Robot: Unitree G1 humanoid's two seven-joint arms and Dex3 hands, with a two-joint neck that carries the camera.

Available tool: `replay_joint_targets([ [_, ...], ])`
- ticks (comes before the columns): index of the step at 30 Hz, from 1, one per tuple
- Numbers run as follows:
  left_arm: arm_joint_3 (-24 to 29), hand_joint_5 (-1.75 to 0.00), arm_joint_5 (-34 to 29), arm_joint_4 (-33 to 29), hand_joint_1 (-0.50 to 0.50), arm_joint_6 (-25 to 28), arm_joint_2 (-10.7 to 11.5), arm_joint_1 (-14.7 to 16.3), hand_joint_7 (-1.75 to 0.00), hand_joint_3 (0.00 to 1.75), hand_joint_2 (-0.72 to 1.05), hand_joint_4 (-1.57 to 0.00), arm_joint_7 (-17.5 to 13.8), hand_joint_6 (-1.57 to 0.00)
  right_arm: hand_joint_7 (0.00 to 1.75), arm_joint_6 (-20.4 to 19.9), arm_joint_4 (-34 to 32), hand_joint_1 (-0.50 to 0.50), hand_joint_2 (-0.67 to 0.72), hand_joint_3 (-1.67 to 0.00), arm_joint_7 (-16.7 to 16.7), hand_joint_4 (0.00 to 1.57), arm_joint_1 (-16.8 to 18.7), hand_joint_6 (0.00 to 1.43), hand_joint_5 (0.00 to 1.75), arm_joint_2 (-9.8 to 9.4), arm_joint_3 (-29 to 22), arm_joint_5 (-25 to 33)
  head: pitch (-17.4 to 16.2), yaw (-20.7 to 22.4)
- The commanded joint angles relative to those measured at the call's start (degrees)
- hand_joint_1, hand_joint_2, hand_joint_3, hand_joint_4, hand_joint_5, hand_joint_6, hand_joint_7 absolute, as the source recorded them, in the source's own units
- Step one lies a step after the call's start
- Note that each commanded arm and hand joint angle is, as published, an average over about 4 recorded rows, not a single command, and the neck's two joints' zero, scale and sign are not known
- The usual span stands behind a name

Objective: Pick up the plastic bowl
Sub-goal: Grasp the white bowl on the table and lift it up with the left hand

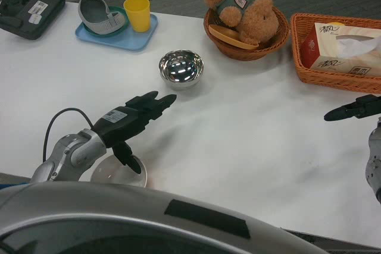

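A pale, see-through plastic bowl [113,175] sits at the table's near edge, partly hidden under my left forearm. My left hand [136,116] hovers just above and beyond it, fingers stretched forward and apart, thumb hanging down over the bowl's rim; it holds nothing. A shiny metal bowl [181,68] stands a little past the fingertips. My right hand [356,109] is at the far right edge, fingers pointing left, empty.
A blue tray [128,40] at the back left carries a yellow cup [138,13] and a green bowl [106,19] with a grey object inside. A black device [30,7] lies at the far left. A wicker basket with a teddy bear [245,7] and a basket with a tissue box [340,49] stand at the back right.
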Motion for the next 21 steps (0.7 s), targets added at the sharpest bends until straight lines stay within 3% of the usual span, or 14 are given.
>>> replay_joint_targets([
  [1, 0.47, 0.0, 0.62, -0.1, -0.5, -0.27, -0.11, 0.09, 0.0, 0.0, 0.72, 0.0, 1.71, 0.0, 0.0, -0.6, -0.62, -0.46, 0.72, 0.0, -0.23, 0.0, 0.93, 0.0, 0.0, -0.58, -0.52, 0.42, -0.01, 0.07],
  [4, 0.76, 0.0, 0.8, -0.26, -0.5, -0.27, -0.15, -0.17, 0.0, 0.07, 0.87, 0.0, 2.81, 0.0, 0.0, -0.62, -0.81, -0.46, 0.72, 0.0, -0.28, 0.0, 1.04, 0.0, 0.0, -0.58, -0.54, 0.48, 0.01, 0.16],
  [21, 4.89, 0.0, 4.53, -1.09, -0.5, 0.34, -0.63, -5.31, 0.0, 0.09, 1.05, 0.0, 7.47, 0.0, 0.0, -0.62, -2.27, -0.46, 0.72, 0.0, -0.23, 0.0, 1.74, 0.0, 0.0, -0.63, -0.5, 0.48, 0.19, 0.17],
])
